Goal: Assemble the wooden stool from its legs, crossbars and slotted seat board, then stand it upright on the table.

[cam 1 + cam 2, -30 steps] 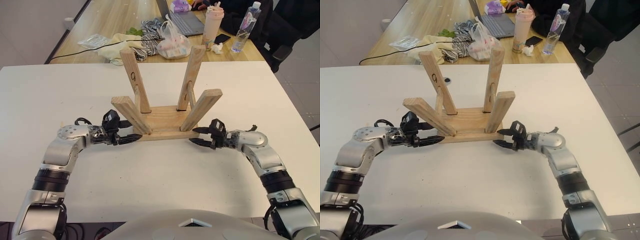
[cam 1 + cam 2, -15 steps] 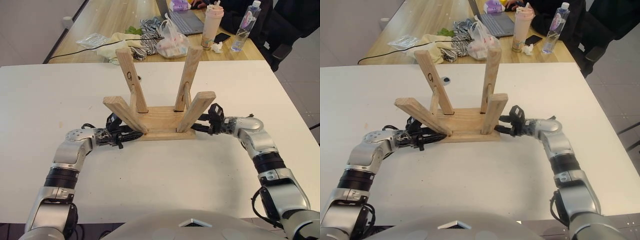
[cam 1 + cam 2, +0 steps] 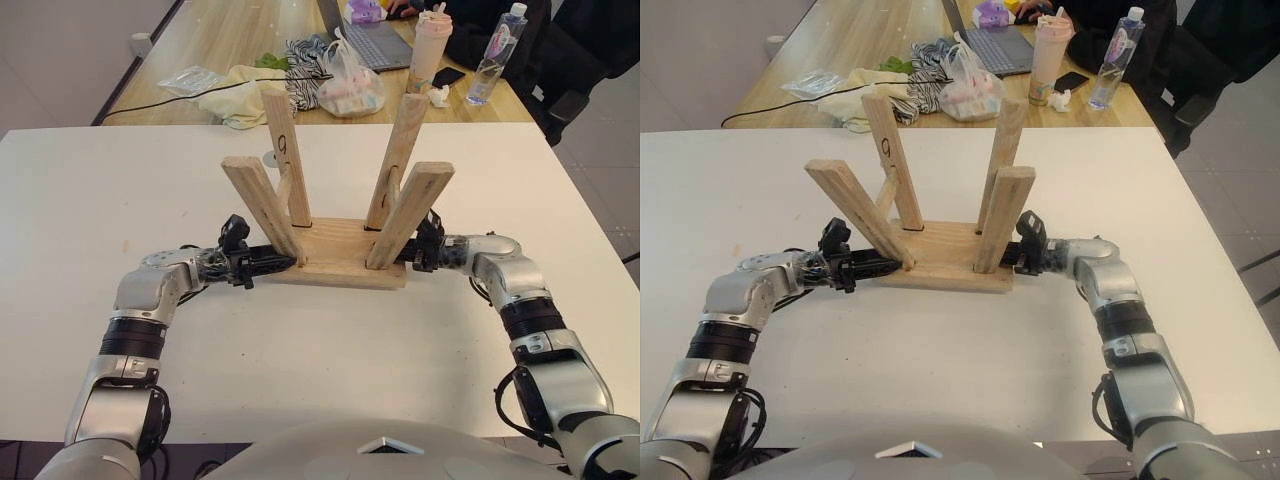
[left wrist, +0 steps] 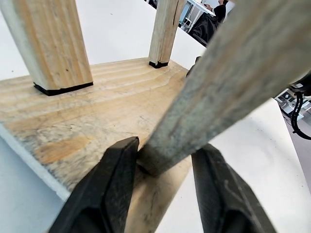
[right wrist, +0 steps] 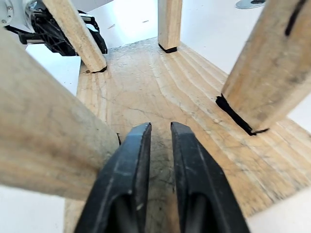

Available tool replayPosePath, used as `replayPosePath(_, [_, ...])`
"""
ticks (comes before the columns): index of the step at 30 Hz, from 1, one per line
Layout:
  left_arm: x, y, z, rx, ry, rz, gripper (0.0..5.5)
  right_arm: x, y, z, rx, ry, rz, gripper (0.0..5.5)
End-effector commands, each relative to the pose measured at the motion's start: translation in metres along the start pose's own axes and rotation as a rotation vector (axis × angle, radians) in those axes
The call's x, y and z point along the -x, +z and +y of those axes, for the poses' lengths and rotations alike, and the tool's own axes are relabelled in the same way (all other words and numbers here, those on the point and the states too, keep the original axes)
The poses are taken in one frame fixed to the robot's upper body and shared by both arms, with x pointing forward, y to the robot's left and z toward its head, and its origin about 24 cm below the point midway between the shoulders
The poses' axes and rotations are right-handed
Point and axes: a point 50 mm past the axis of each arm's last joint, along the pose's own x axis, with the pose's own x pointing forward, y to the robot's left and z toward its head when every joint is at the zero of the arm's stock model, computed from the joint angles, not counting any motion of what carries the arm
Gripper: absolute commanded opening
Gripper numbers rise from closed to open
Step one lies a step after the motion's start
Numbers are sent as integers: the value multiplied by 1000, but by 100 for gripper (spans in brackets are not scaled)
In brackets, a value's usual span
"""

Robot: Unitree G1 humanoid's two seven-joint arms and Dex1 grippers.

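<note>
Stool: The stool [image 3: 335,250] sat upside down in the middle of the white table [image 3: 300,370]. Its seat [image 3: 340,262] lay flat on the table and four legs [image 3: 285,150] poked up.
Done: All four legs looked stuck into the seat. I could not make out the crossbars well.
Left to do: I think the stool had yet to be flipped over and stood on its legs.
Left hand: The left hand [image 3: 283,262] lay low at the seat's left end. It had one finger on each side of the near left leg [image 3: 260,205], right at the bottom, and seemed to pinch it.
Right hand: The right hand [image 5: 160,128] lay at the seat's right end, just beside the near right leg [image 3: 410,215]. Its fingers were almost pressed together over the seat, with nothing between them.
Change: A second before, both hands had their fingertips right at the seat's ends. Since then they had slid in to the legs.
</note>
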Motion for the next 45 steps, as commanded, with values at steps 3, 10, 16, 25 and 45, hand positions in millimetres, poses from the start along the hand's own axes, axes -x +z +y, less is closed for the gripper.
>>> replayPosePath(3, [5, -5, 1, 65, 3, 28, 163, 41, -2, -6, -73, -32, 18, 178])
replayPosePath(10, [11, 2, 1, 55, 2, 30, 163, 23, 5, 13, -103, 94, -35, 269])
replayPosePath(16, [7, 17, 0, 93, -36, -8, 163, -6, -1, 18, -220, 143, -66, 207])
replayPosePath(25, [20, 41, -39, 399, -97, -185, 155, -2, 24, 32, -719, 298, -306, 136])
replayPosePath(45, [30, 76, -19, 600, 151, -215, 243, 33, 17, 19, -941, 112, -228, 311])
